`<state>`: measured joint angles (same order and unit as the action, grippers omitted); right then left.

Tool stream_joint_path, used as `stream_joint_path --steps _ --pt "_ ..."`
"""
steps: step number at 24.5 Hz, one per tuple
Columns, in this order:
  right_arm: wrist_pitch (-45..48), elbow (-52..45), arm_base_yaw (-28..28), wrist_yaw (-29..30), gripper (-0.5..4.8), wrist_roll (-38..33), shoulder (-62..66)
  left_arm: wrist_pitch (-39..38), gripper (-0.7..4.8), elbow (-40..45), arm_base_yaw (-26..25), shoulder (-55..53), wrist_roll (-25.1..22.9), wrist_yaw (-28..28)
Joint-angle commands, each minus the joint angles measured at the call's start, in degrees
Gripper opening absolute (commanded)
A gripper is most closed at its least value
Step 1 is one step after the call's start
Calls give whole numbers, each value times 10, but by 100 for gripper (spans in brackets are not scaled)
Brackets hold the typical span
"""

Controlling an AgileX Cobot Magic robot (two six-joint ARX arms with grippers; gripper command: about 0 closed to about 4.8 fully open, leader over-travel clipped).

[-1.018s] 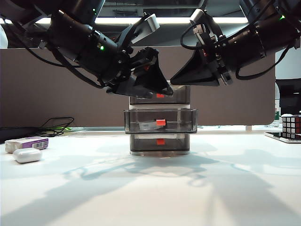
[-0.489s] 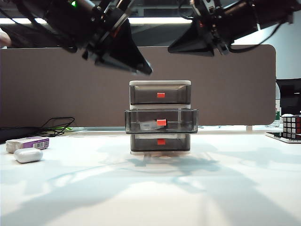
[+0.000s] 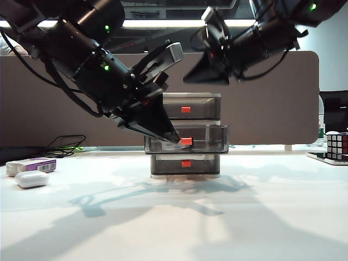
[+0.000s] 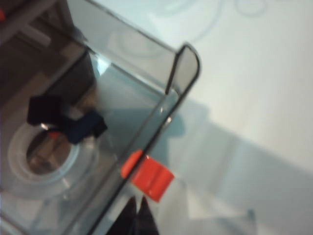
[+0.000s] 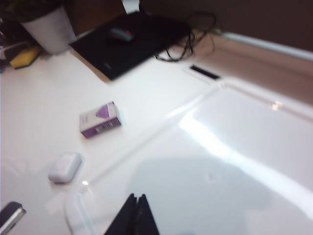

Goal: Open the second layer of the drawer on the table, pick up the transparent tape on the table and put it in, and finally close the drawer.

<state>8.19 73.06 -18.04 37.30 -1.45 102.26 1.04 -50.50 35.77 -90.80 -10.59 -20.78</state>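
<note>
The drawer (image 3: 198, 106) stands mid-table, an off-white frame with smoky grey tiers. The second layer (image 3: 209, 140) is pulled out a little; its red-orange handle (image 3: 186, 141) (image 4: 147, 175) faces the front. In the left wrist view the transparent tape (image 4: 29, 169) lies inside it with its black cutter (image 4: 66, 121) on top. My left gripper (image 3: 176, 141) (image 4: 137, 201) is shut and empty, its tips just in front of that handle, beside the drawer's front wall. My right gripper (image 3: 186, 80) (image 5: 136, 197) hangs shut and empty, just above the unit's top.
A purple-and-white box (image 3: 32, 164) (image 5: 100, 120) and a white earbud case (image 3: 31, 179) (image 5: 65, 167) lie at the far left of the table (image 3: 244, 217). Black cables (image 3: 65, 145) trail behind them. A Rubik's cube (image 3: 337, 145) stands at the right edge.
My left gripper rose from above the unit, then came down to the middle drawer's handle and shut. My right gripper lifted and shifted left, away from the unit's top.
</note>
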Motion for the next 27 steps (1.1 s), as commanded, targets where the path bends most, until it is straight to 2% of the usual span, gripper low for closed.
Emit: stream_joint_path --steps 1,4,9,13,18,22,27 --pt "-3 1 -1 -3 -5 2 7 23 -5 -1 0 -6 3 9" --pt "-20 1 -1 -20 -5 2 17 37 -5 0 0 -8 5 28" --pt "-45 0 -1 -28 -5 16 22 94 -5 -1 0 -8 5 97" --pt "-50 0 -1 -28 -5 22 22 144 -5 -1 -6 -26 13 107" --pt "-49 0 -1 -27 -5 33 22 150 -5 -1 -9 -47 14 109" --pt "-50 0 -1 -28 -5 42 22 202 -5 -1 -9 -77 16 143" --pt "-51 0 -1 -29 -5 45 22 224 -5 -1 -9 -89 25 178"
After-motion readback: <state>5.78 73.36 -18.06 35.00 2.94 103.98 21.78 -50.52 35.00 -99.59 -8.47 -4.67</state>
